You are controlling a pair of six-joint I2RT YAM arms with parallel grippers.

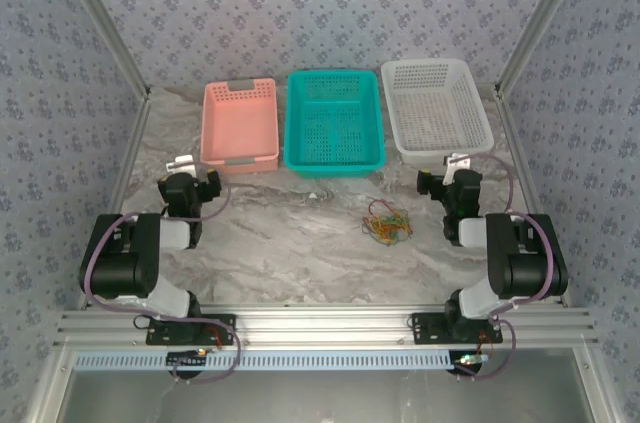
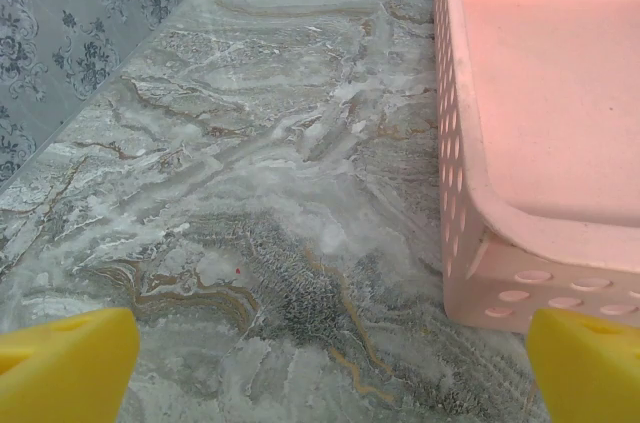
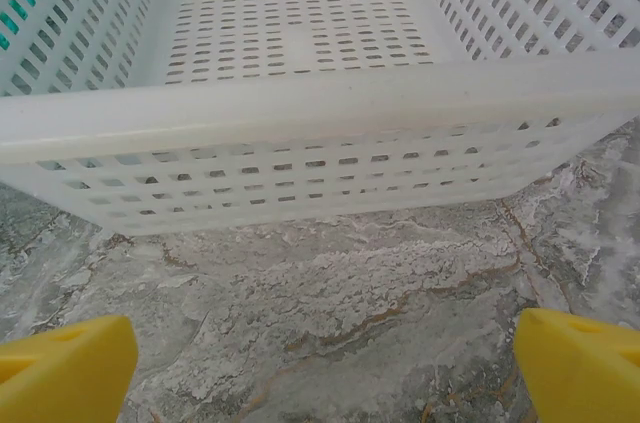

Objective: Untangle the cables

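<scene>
Both wide open, empty: left claw [image 2: 325, 368], right claw [image 3: 322, 363], pointing forward.

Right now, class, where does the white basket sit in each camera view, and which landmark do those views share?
Top external: white basket at upper right, rightmost of the row.
Right wrist: white basket spans the upper half, near wall facing the camera.
Shared landmark: teal basket just left of it; teal shows at the right wrist view's top-left corner.

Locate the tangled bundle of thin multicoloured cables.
In the top view, the cables lie right of centre on the marble table, just in front of the teal plastic basket.
</scene>
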